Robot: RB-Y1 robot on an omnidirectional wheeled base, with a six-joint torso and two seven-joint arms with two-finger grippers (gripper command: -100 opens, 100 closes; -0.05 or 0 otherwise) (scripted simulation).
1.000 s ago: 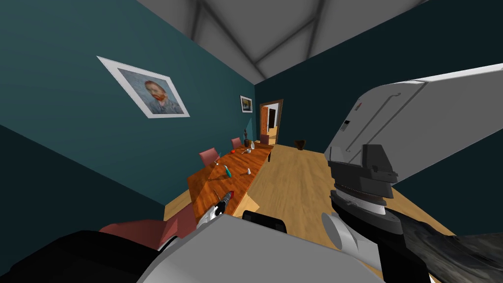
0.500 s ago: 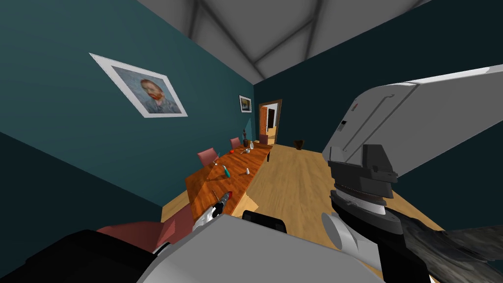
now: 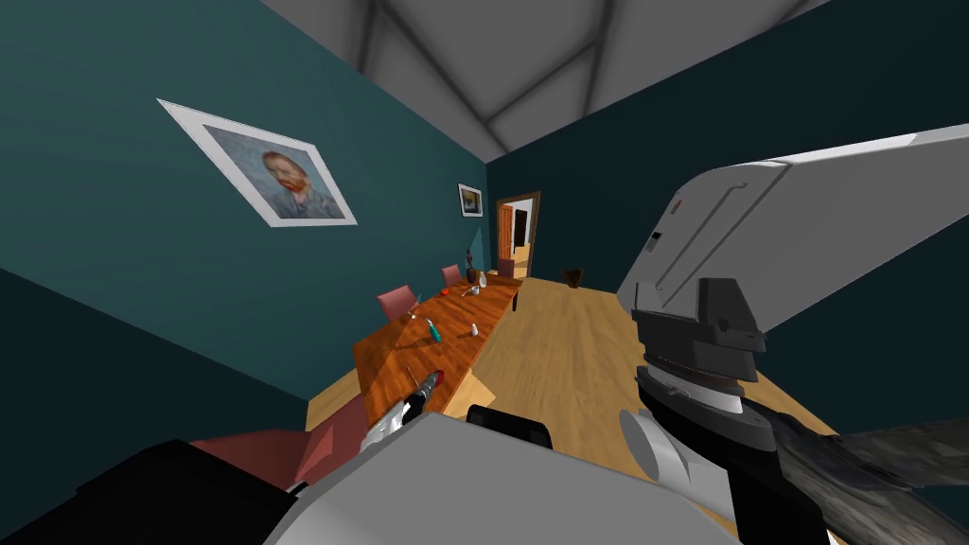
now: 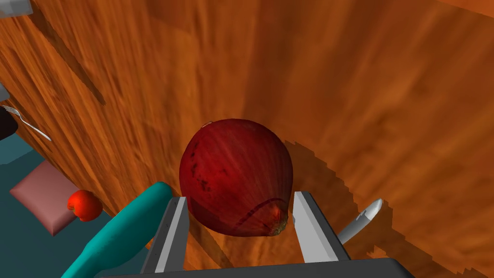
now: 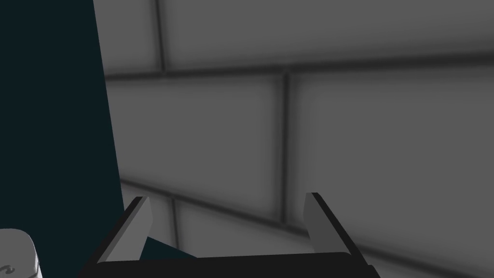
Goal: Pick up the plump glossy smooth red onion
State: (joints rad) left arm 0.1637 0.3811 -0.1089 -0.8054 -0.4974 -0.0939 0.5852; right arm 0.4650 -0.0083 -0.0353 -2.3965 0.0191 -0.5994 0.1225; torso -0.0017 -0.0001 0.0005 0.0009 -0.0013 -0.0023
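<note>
Your left gripper (image 4: 239,195) is pinching the red onion (image 4: 236,169). In the left wrist view its two fingers (image 4: 171,231) are pressing the onion's sides and standing closer together than the other arm's. The onion is showing a dark, glossy skin with fine streaks, and its brownish end is pointing back toward the gripper body. Behind it the brown wooden desk (image 4: 386,96) is spreading out, with a jagged shadow (image 4: 337,173) lying on the wood beside the onion. You cannot tell from this view whether the onion is touching the desk or hanging just over it.

That same view is giving you the neighbours. A teal handle (image 4: 116,236) is lying just beside one finger, and a small silver tip (image 4: 362,219) is poking out beyond the other. A fork (image 4: 29,126) is lying farther along the desk. A small red round thing (image 4: 84,205) is sitting near a pink chair seat (image 4: 41,198) by the desk's edge.

The head view is adding the wider placing. The left gripper (image 3: 426,388) is working at the near end of the long desk (image 3: 454,350), which is standing along a teal wall (image 3: 142,284). There the onion (image 3: 435,378) is appearing as a small red spot at the fingertips.

Your right arm (image 3: 776,227) is reaching across on the right of the head view. In the right wrist view the right gripper (image 5: 226,196) is holding its fingers spread wide.
</note>
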